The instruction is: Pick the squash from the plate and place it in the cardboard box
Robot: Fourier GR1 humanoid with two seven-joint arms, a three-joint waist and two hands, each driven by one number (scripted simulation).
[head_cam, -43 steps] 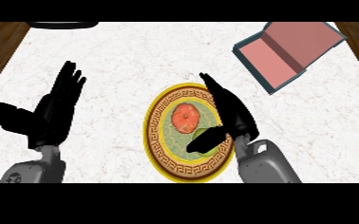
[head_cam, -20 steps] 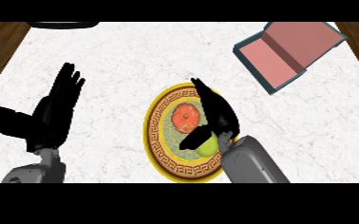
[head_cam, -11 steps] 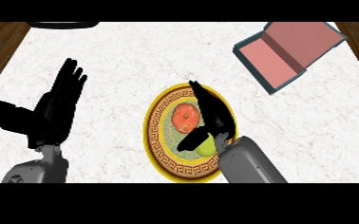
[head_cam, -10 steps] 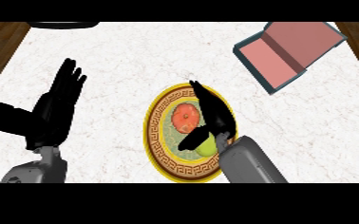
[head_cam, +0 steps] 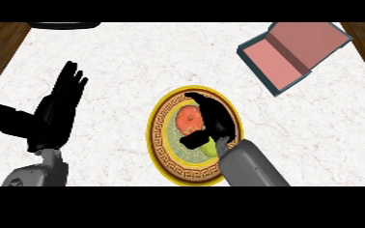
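1. Currently, the right hand (head_cam: pixel 212 121) lies over the yellow-rimmed plate (head_cam: pixel 160 147), which sits on the white marbled desk (head_cam: pixel 143 58) close to its near edge and slightly right of the middle.
2. The squash (head_cam: pixel 189 119), orange-red on its visible side, rests on the plate's centre; a yellow-green part (head_cam: pixel 209 149) shows just below the hand, though whether it belongs to the same thing cannot be told.
3. The right hand's fingers extend up across the plate's right half, and the thumb crosses leftward under the orange part. The fingers and thumb bracket the squash from the right and from below; the squash is not lifted off the plate.
4. The right forearm (head_cam: pixel 249 166), grey, enters from the near edge and covers the plate's lower right rim.
5. The left hand (head_cam: pixel 61 104) stands near the desk's left edge, fingers straight and pointing upward, holding nothing and touching no object. Its grey forearm (head_cam: pixel 35 176) shows at the near left corner.
6. The cardboard box (head_cam: pixel 296 53) lies at the far right corner of the desk, tilted, with a pinkish inside and a dark bluish rim. It is well apart from the plate.
7. A dark curved object (head_cam: pixel 64 25) shows partly at the desk's far left edge; its nature cannot be told.
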